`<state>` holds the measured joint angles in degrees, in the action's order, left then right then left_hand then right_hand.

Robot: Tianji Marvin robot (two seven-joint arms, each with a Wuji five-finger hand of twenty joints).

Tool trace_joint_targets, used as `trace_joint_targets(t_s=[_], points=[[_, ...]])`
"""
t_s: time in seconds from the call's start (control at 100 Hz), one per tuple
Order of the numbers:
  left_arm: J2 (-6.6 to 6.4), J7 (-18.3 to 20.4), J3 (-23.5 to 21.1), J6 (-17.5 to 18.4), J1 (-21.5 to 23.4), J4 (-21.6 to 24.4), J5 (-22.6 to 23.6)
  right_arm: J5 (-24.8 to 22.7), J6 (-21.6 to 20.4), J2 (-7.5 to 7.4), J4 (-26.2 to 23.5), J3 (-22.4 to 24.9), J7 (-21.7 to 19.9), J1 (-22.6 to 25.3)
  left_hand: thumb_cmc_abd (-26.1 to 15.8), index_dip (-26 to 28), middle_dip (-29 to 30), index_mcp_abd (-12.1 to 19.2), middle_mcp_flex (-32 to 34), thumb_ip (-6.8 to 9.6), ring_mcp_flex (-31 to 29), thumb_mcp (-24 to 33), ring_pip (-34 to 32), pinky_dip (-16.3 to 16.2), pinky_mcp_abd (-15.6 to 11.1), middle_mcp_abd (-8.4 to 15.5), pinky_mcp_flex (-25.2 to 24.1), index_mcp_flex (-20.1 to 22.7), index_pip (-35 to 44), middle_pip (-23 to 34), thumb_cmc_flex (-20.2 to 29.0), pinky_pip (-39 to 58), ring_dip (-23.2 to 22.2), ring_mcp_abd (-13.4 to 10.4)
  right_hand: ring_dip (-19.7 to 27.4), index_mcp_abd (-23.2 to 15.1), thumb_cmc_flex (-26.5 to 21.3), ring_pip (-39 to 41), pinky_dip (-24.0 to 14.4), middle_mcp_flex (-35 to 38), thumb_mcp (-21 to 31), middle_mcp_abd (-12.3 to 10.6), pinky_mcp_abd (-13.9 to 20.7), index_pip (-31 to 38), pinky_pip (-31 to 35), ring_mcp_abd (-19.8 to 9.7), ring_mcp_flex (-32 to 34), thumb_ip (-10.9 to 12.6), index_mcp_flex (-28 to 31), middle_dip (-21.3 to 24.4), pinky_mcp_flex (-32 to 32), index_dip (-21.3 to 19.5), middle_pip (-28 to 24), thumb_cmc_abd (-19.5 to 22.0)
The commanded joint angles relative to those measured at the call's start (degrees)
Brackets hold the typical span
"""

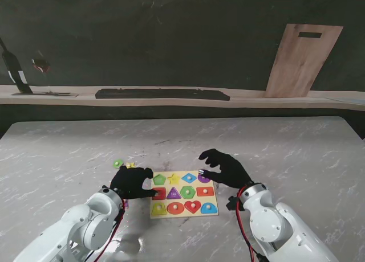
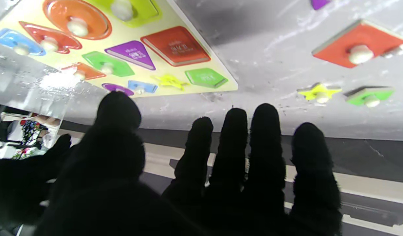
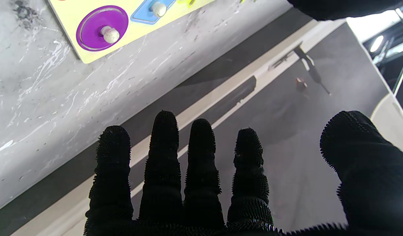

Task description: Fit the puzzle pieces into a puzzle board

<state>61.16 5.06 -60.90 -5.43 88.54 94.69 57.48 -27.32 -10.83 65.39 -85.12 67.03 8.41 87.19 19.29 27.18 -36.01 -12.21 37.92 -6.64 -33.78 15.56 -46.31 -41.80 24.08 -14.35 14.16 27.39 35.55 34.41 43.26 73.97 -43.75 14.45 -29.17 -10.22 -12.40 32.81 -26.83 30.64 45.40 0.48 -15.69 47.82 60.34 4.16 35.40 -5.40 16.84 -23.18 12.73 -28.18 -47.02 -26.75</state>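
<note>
The yellow puzzle board [image 1: 180, 215] lies on the marble table close to me, with several knobbed pieces seated in it. In the left wrist view its red square slot [image 2: 176, 46], purple triangle slot [image 2: 132, 53], green pentagon slot [image 2: 206, 77] and star slot [image 2: 170, 81] hold no knobbed piece. Loose on the table to the board's left are a red square piece [image 2: 360, 44], a yellow star [image 1: 130, 165] and a green piece [image 1: 118, 163]. My left hand [image 1: 132, 182] hovers open at the board's left edge. My right hand [image 1: 225, 168] is open over the far right corner, by the seated purple circle [image 3: 96, 29].
A small purple piece [image 1: 125, 204] lies by my left wrist. A shelf at the table's far side carries a long dark bar [image 1: 162, 94] and a leaning wooden board [image 1: 302, 60]. A dark stand [image 1: 14, 71] is at the far left.
</note>
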Motion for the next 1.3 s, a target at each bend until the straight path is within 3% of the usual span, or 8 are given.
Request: trace_joint_targets(t_s=[0.0, 0.28, 0.45, 0.57, 0.63, 1.0, 1.29], points=[[-0.75, -0.3, -1.7, 0.2, 0.8, 0.8, 0.0, -0.2, 0.3, 0.19, 0.0, -0.8, -0.5, -0.1, -0.7, -1.4, 2.2, 0.4, -3.3, 2.11, 3.0, -1.0, 2.7, 1.2, -0.3, -1.5, -2.9, -0.6, -1.9, -3.1, 1.1, -1.4, 1.1, 2.1, -0.7, -1.9, 2.0, 1.1, -1.1, 0.5, -1.2, -1.4, -0.4, -1.1, 0.3, -0.9, 0.8, 2.3, 0.2, -0.2, -0.5, -0.6, 0.0, 1.1], [-1.14, -1.3, -10.5, 7.8, 4.2, 1.0, 2.3, -0.8, -0.5, 0.55, 0.8, -2.7, 1.2, -1.1, 0.1, -3.0, 6.3, 2.0, -6.1, 2.11, 6.1, 0.4, 8.0, 3.4, -0.7, -1.1, -5.2, 0.6, -5.3, -7.3, 1.6, -4.7, 2.6, 1.4, -1.2, -2.0, 2.4, 2.4, -1.3, 1.2, -1.2, -1.9, -1.5, -0.4, 1.0, -1.6, 2.0, 2.4, 0.2, -0.8, 0.8, -0.9, -1.2, 1.7], [-1.33, -0.3, -15.3, 10.4, 6.1, 0.6, 2.0, 0.4, 0.1, 0.67, 0.4, -3.1, 0.8, -1.2, 1.5, -3.9, 7.6, 2.1, -6.6, 2.11, 7.8, 1.8, 11.3, 5.1, -1.2, -0.2, -6.5, 1.0, -7.7, -9.2, 2.4, -7.2, 3.8, 0.5, -1.4, -2.1, 2.7, 2.8, -1.3, 1.3, -1.0, -2.0, -1.3, 0.0, 1.1, -1.8, 2.1, 2.3, 0.2, -0.9, 0.9, -0.9, -1.5, 1.8], [-1.58, 2.0, -18.3, 12.1, 7.1, 0.1, 0.9, -0.4, 0.7, 0.59, 0.4, -3.3, 0.9, -1.3, 5.5, -4.0, 7.7, 2.4, -7.7, 1.94, 9.6, 10.0, 14.4, 7.2, -2.2, 0.4, -7.8, 1.1, -9.8, -10.5, 0.7, -9.6, 4.3, -0.5, -1.4, -2.1, 2.8, 2.9, -1.3, 1.4, -0.9, -1.9, -1.1, 0.0, 1.1, -1.7, 2.1, 2.3, 0.2, -0.8, 0.9, -0.8, -1.5, 1.8], [-1.71, 2.5, -19.4, 13.1, 7.4, -0.6, 0.8, -1.1, 0.8, 0.51, 0.6, -3.3, 1.0, -1.4, 6.0, -4.0, 7.8, 2.5, -8.1, 1.94, 10.1, 11.1, 14.9, 7.5, -2.4, 0.7, -8.2, 1.1, -10.0, -10.7, 1.1, -10.1, 4.4, -0.8, -1.4, -2.1, 2.7, 2.9, -1.3, 1.5, -0.9, -1.9, -1.1, 0.1, 1.1, -1.6, 2.1, 2.3, 0.4, -0.8, 0.9, -0.8, -1.5, 1.7], [-2.16, 0.3, -20.9, 18.5, 6.5, -6.3, 1.8, -5.7, 2.2, 0.03, 1.5, -4.6, 1.6, -2.3, 6.0, -3.4, 7.8, 4.9, -7.7, 2.33, 9.8, 16.0, 15.8, 7.7, -3.6, 1.8, -8.0, 2.8, -9.0, -10.8, 6.7, -10.9, 4.6, -2.1, -1.4, -2.0, 2.6, 2.9, -1.3, 1.5, -0.9, -1.8, -1.0, 0.0, 1.2, -1.7, 2.2, 2.3, 0.4, -0.8, 0.9, -0.6, -1.4, 1.7], [-2.14, -2.1, -19.6, 22.6, 6.5, -8.3, 0.8, -7.2, 4.1, -0.08, 2.1, -5.8, 1.7, -3.1, 6.8, -2.6, 4.6, 5.6, -4.1, 2.15, 6.5, 19.0, 10.6, 5.8, -4.1, 2.6, -5.7, 3.9, -6.3, -6.5, 7.5, -8.6, 0.7, -2.6, -1.4, -2.0, 2.7, 3.0, -1.4, 1.5, -0.7, -1.8, -1.0, 0.1, 1.2, -1.6, 2.2, 2.3, 0.4, -0.8, 0.8, -0.6, -1.4, 1.6]])
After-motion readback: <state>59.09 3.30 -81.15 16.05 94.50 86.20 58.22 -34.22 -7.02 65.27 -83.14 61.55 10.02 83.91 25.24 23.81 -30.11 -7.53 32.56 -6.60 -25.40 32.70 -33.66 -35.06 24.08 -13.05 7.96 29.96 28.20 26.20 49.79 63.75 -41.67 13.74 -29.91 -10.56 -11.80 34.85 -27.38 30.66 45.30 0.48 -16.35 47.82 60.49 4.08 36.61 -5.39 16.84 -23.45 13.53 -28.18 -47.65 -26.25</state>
